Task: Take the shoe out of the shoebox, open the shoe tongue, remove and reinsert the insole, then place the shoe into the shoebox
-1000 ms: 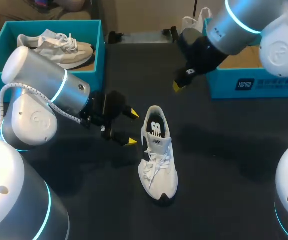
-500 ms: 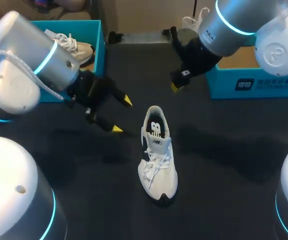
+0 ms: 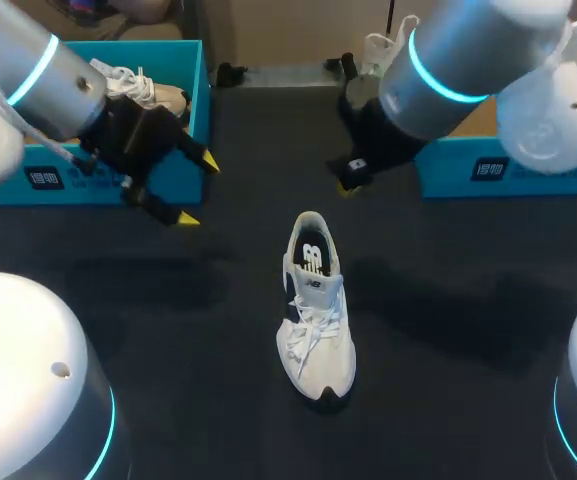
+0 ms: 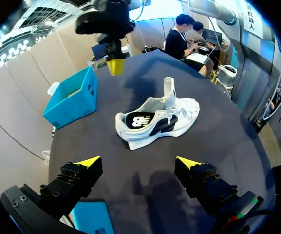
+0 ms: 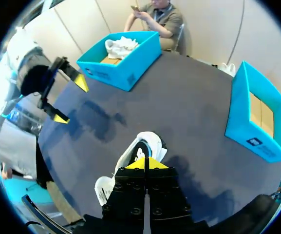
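1. White sneaker is standing upright on its sole near the middle of the dark table. It is out of any box, with its heel pointing away from the robot and its toe toward it.
2. Its tongue is sticking up above the laces, so the opening looks already spread. Judging by that, the insole work is the step in hand.
3. The right gripper is hanging above the table just beyond the heel. Its yellow tips are pressing together and gripping nothing, so they need to part before entering the shoe.
4. The left gripper is holding its fingers wide apart and empty, well away from the sneaker and close to the blue shoebox that is holding a second sneaker.
5. The other blue shoebox is sitting behind the right arm, and the right wrist view is showing it with nothing inside.
6. To do this well, one gripper should be steadying the toe or the side wall while the other is dipping into the heel opening and pinching only the insole's rear edge. It should lift slowly, so that the light shoe is not tipping over and the laces are not snagging.
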Robot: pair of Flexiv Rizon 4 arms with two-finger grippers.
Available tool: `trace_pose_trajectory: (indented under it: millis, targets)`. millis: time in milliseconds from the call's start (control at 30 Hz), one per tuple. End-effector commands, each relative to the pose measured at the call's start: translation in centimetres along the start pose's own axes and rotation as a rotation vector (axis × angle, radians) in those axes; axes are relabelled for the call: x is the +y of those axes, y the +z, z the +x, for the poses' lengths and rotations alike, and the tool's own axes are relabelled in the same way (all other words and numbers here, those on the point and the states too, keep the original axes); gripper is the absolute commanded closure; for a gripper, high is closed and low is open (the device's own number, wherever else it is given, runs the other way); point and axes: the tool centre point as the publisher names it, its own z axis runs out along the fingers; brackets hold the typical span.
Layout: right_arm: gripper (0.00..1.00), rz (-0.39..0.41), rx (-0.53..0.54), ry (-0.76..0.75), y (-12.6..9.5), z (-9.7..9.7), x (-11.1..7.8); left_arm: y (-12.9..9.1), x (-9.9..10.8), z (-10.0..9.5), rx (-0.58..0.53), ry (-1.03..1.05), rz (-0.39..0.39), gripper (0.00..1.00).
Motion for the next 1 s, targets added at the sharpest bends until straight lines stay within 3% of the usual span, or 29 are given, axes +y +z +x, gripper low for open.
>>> trace_pose_trajectory:
  millis: [33,300,633,700,1000]
  targets:
    - [1.0,0.008,-0.06,0.019,1.3,1.2,-0.3,-3.1,0.6,0.0,-0.017,0.003,-0.005,0.0]
    - [1.0,0.026,-0.099,0.08,3.1,2.1,-1.4,-5.4,2.0,-1.3,-0.085,-0.033,-0.014,0.0]
    - [1.0,0.027,-0.196,0.132,4.5,3.3,-2.4,-5.4,2.0,-1.3,-0.085,-0.033,-0.014,0.0]
    - [1.0,-0.021,-0.259,0.14,4.7,3.9,-2.8,-5.4,2.0,-1.3,-0.085,-0.033,-0.014,0.0]
    - [1.0,-0.021,-0.259,0.14,4.7,3.9,-2.8,-5.4,2.0,-1.3,-0.085,-0.033,-0.014,0.0]
